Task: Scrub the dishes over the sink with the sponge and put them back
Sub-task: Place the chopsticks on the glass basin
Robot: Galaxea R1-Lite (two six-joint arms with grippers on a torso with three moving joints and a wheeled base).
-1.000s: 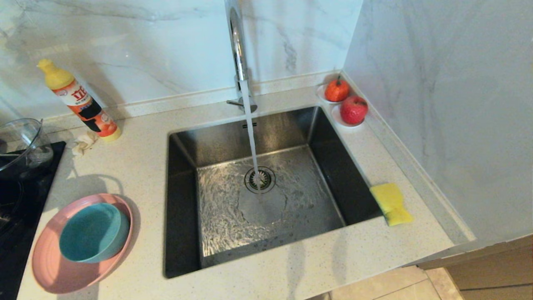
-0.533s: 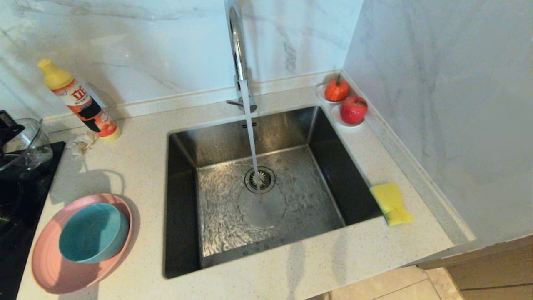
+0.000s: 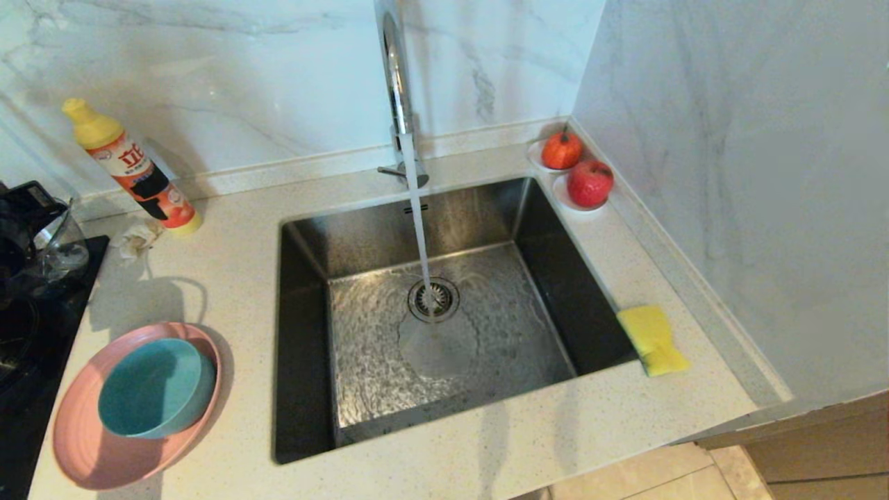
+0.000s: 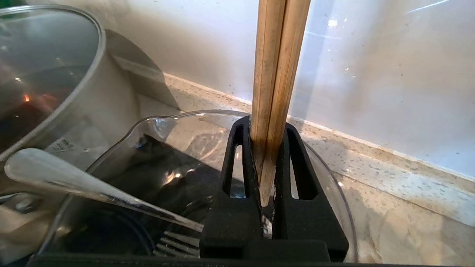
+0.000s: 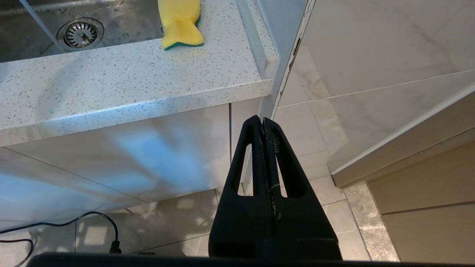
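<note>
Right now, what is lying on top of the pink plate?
The teal bowl sits on the pink plate, open side up and looking empty. The plate's surface under the bowl is covered.

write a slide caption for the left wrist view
Left gripper fingers shut on wooden chopsticks, above a glass bowl.

Detergent bottle point(image 3: 132, 167) upright by wall, two red fruits point(image 3: 589, 182), glass bowl point(image 3: 59, 243)

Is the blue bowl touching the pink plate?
Touching. The head view shows the blue bowl sitting inside the pink plate, resting on it, with pink rim showing around most of it.
</note>
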